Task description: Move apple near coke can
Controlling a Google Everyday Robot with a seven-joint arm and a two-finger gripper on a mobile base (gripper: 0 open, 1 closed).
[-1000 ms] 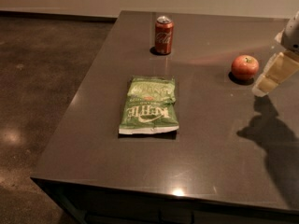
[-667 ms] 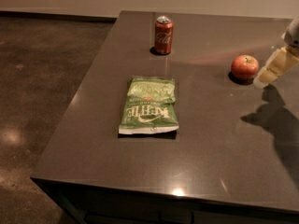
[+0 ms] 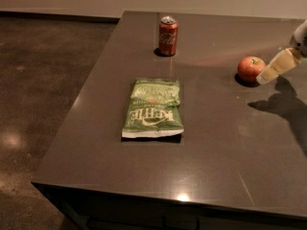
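Note:
The apple (image 3: pixel 250 69) is small, round and red, and sits on the dark table at the right. The coke can (image 3: pixel 168 36), red with white script and a silver top, stands upright at the far middle of the table, well left of the apple. My gripper (image 3: pixel 273 69) comes in from the right edge of the view, its pale tip just right of the apple and close to it, slightly above the table. Only one pale finger shows clearly.
A green chip bag (image 3: pixel 152 108) lies flat in the middle of the table (image 3: pixel 216 147), in front of the can. The table's left and front edges drop to a dark polished floor (image 3: pixel 43 90). The arm's shadow falls on the table at right.
My gripper has moved down and a little farther back along the right edge, staying beside the apple. The apple, can and bag have not moved.

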